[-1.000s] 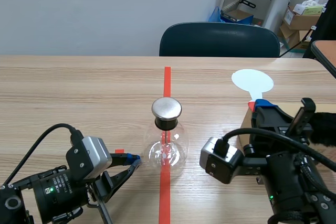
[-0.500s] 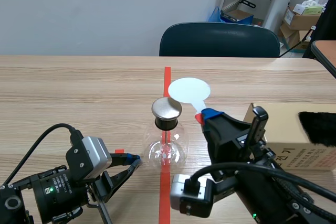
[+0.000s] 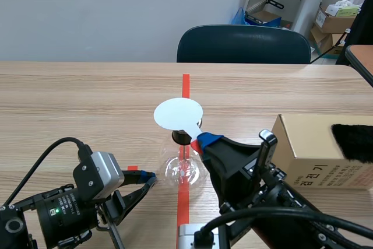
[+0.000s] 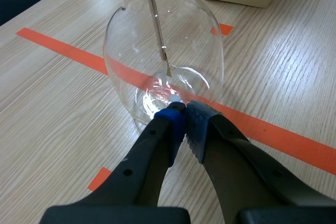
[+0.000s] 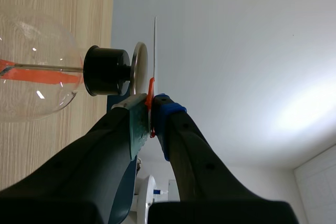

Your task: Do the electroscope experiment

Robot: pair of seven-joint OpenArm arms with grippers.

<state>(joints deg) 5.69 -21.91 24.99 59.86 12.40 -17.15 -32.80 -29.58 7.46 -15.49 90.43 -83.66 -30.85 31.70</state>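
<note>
Our right gripper [image 3: 205,140] squeezed the white disc [image 3: 178,115]; our left gripper [image 4: 182,115] was closed, empty. We needed to touch the metal cap [image 5: 139,71] softly.

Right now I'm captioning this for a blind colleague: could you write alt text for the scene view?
The right claw holds a white round paddle over the top of a glass electroscope flask standing mid-table. The left claw, shut, has its tips at the flask's base; a cardboard box sits to the right.
</note>
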